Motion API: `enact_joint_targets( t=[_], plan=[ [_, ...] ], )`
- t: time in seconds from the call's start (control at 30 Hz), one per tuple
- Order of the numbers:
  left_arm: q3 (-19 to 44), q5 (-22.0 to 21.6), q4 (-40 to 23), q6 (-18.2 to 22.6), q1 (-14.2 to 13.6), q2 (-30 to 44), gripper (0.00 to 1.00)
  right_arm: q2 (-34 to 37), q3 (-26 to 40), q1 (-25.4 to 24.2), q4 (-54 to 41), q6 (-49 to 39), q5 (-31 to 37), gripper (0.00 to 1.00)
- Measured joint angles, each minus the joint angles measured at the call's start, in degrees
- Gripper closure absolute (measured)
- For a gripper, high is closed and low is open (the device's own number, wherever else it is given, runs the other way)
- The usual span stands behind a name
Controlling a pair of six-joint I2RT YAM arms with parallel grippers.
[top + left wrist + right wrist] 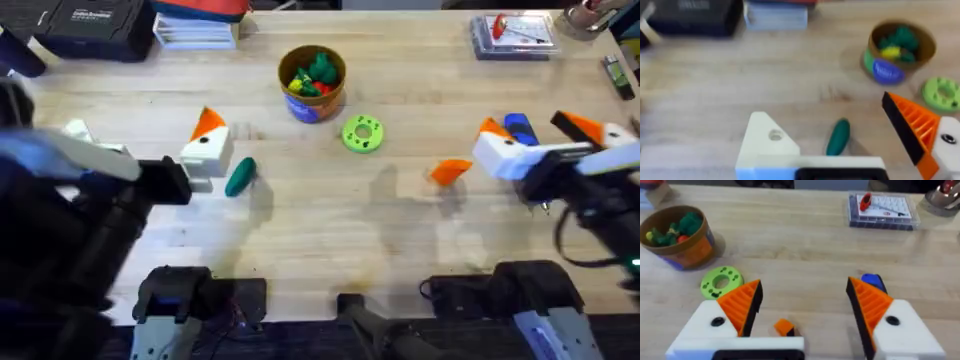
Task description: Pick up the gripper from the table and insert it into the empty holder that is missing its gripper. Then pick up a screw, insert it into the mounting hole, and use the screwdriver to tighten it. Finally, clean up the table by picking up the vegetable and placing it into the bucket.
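Note:
A loose orange gripper finger [450, 170] [784, 326] lies on the table at the right. My left gripper [140, 130] [822, 107] hovers open at the left, with one orange finger [910, 125] and a bare white holder [770, 140] with a hole. The dark-green vegetable [240, 177] [838, 136] lies below it. My right gripper [540, 125] [805, 284] is open above the loose finger, nothing in it. The blue screwdriver [518, 125] [872, 280] lies just beyond its right finger. The brown-orange bucket [312, 82] [897, 47] [677, 235] holds toy vegetables.
A lime-green disc with holes [362, 133] [941, 92] [721, 280] lies right of the bucket. A clear flat box [512, 35] [882, 210] with a red item sits at the back right. A black case [90, 25] and stacked books [200, 25] stand at the back left.

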Motion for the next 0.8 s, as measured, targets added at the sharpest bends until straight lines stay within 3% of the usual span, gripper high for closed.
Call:
enact_joint_targets(
  t=[0.1, 0.13, 0.43, 0.47, 0.63, 0.67, 0.8],
  plan=[
    [6.86, 0.00, -10.54, 0.00, 0.00, 7.98, 0.015, 5.61, 7.03, 0.00, -6.47, 0.02, 0.00, 0.008],
    [9.90, 0.00, -15.99, 0.00, 0.00, 15.63, 0.015, 9.85, 10.34, 0.00, -8.35, 0.02, 0.00, 0.007],
    [10.17, 1.88, -16.10, 0.00, 0.00, 29.44, 0.012, 11.56, 10.71, 0.00, -8.85, 0.00, 0.00, 0.007],
    [10.17, 2.46, -16.10, -0.25, 0.00, 30.09, 0.073, 11.56, 10.71, 0.00, -8.83, 0.02, 0.00, 0.007],
    [10.17, 3.69, -16.05, -0.25, 0.00, 31.73, 0.833, 11.56, 10.71, 0.00, -9.40, 0.01, 0.00, 0.007],
    [10.17, 3.87, -15.84, 0.00, 0.00, 31.76, 0.742, 11.56, 10.71, 0.00, -9.40, 0.00, 0.00, 0.007],
    [10.17, 6.38, -12.08, -0.04, 0.00, 31.76, 0.130, 11.56, 10.71, 0.00, -9.44, 0.00, 0.00, 0.009]
  ],
)
